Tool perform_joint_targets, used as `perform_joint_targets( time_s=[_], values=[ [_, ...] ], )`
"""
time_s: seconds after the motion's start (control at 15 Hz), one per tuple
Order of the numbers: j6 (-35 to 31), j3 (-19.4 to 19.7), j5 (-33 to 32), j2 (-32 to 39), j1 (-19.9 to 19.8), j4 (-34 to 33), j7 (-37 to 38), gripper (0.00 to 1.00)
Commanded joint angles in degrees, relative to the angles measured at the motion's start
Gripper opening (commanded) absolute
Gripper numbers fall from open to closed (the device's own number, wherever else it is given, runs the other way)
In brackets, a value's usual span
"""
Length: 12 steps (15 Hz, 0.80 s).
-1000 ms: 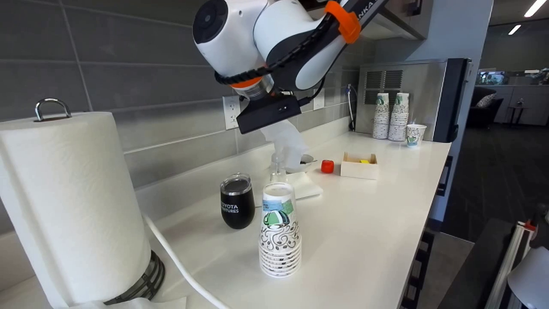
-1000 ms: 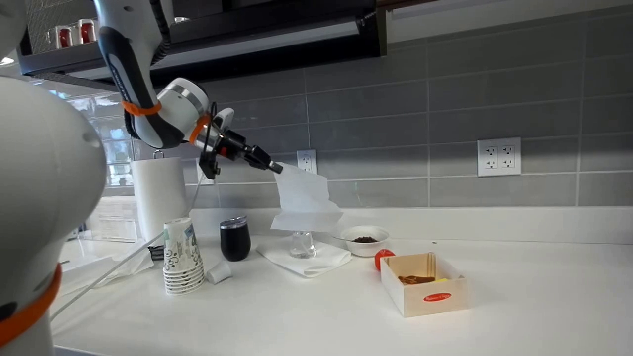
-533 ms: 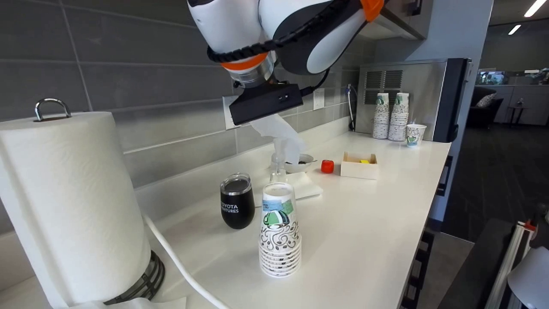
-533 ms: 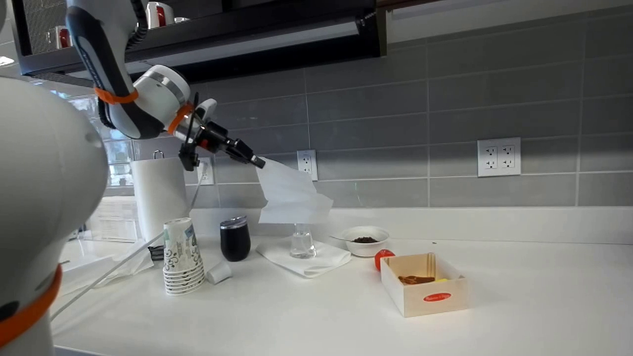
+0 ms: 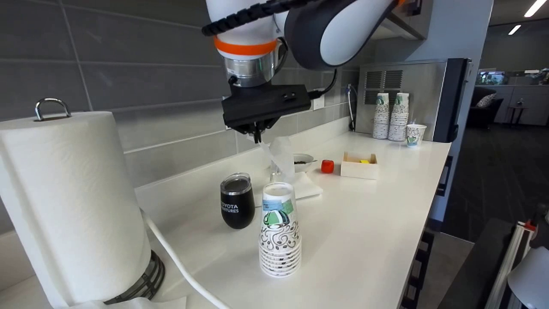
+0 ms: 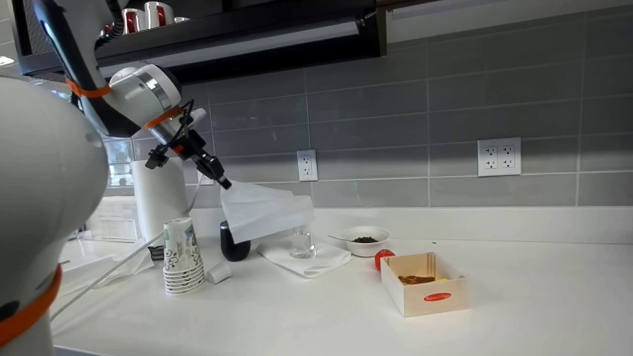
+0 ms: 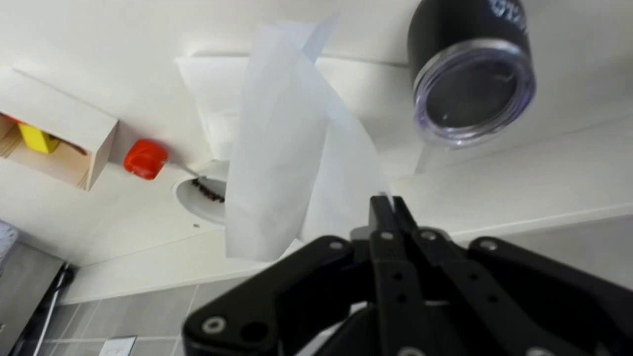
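Note:
My gripper (image 5: 257,137) is shut on a corner of a thin white paper sheet (image 6: 269,212). The fingertips also show in the wrist view (image 7: 393,202), with the paper pinched between them. The sheet hangs in the air off the fingers, its far end at the top of a clear glass (image 6: 302,245); I cannot tell if they touch. The glass stands on a folded white napkin (image 6: 329,262). A black tumbler with a clear lid (image 5: 237,208) stands below the gripper, partly hidden by the sheet in an exterior view (image 6: 233,249).
A stack of upside-down paper cups (image 5: 279,234) stands near the tumbler, with a small white cup (image 6: 219,272) lying beside it. A paper towel roll (image 5: 73,206), a white cord (image 5: 180,262), a bowl (image 6: 366,251), a red object (image 6: 382,257) and a wooden box (image 6: 415,299) are around.
The gripper has moved toward the paper towel roll and lower, carrying the sheet. The sheet is still above the glass at its far end and now partly covers the tumbler in an exterior view.

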<state>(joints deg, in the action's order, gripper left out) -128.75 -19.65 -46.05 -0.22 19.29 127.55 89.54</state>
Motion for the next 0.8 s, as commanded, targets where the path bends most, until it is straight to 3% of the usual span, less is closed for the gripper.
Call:
perform_joint_targets(
  time_s=[0.0, 0.47, 0.73],
  values=[
    [-7.35, 1.05, 11.91, -3.83, -0.72, 5.59, -9.44, 0.0],
    [-7.23, 2.11, 33.3, -5.21, -1.39, 11.28, -25.17, 0.0],
    [-6.72, 2.66, 36.18, -7.14, -2.44, 13.88, -26.34, 0.0]
  ],
)
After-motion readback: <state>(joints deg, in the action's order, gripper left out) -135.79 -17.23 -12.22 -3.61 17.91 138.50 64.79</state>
